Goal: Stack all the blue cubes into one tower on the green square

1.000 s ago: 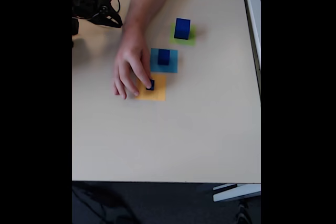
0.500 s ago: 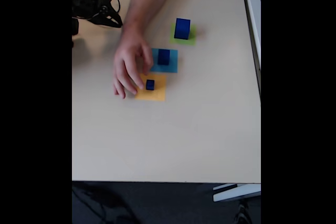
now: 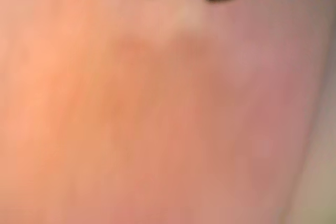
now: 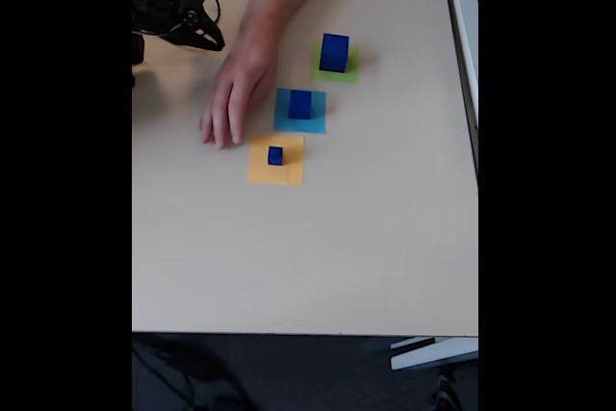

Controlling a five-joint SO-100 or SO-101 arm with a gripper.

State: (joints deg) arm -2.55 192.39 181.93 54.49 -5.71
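Beige table (image 4: 366, 238): person's hand (image 4: 234, 93) flat, fingers down-left; robot jaws (image 4: 214, 40) top left, state unclear.

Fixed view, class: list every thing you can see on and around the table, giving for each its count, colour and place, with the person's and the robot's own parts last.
blue cubes: three, dark blue; large on the green square, medium on the light-blue square, small on the orange square
green square: one, yellow-green, upper right of the row
light-blue square: one, middle of the row
orange square: one, lowest in the row
table: one, beige
hand: one, a person's, flat on the table left of the light-blue square
gripper: one, black, top left corner; fingers' spread unclear
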